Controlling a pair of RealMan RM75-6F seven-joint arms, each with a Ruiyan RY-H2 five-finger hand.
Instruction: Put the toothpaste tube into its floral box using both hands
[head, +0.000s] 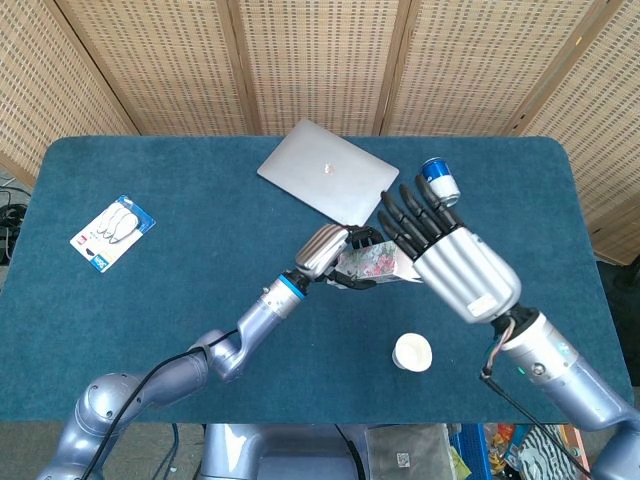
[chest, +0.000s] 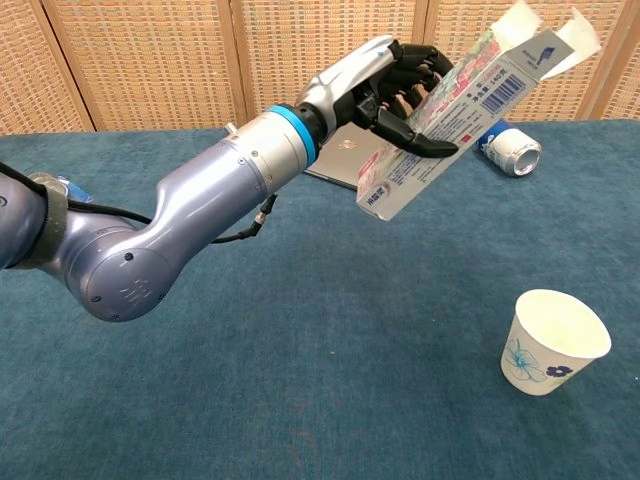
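My left hand (head: 325, 250) grips the floral box (head: 368, 263) near its closed end and holds it in the air above the table. In the chest view the left hand (chest: 385, 85) keeps the box (chest: 455, 110) tilted, its open flaps up at the right. No toothpaste tube shows in either view, and the box mouth looks free of purple. My right hand (head: 450, 260) hovers over the box's open end with its fingers stretched out and apart, holding nothing; it covers that end in the head view. The chest view does not show it.
A paper cup (head: 412, 352) stands near the front edge, below the right hand, and shows as cup (chest: 552, 340) at the lower right. A blue can (head: 440, 182) lies behind, beside a closed laptop (head: 325, 170). A card pack (head: 112, 232) lies far left.
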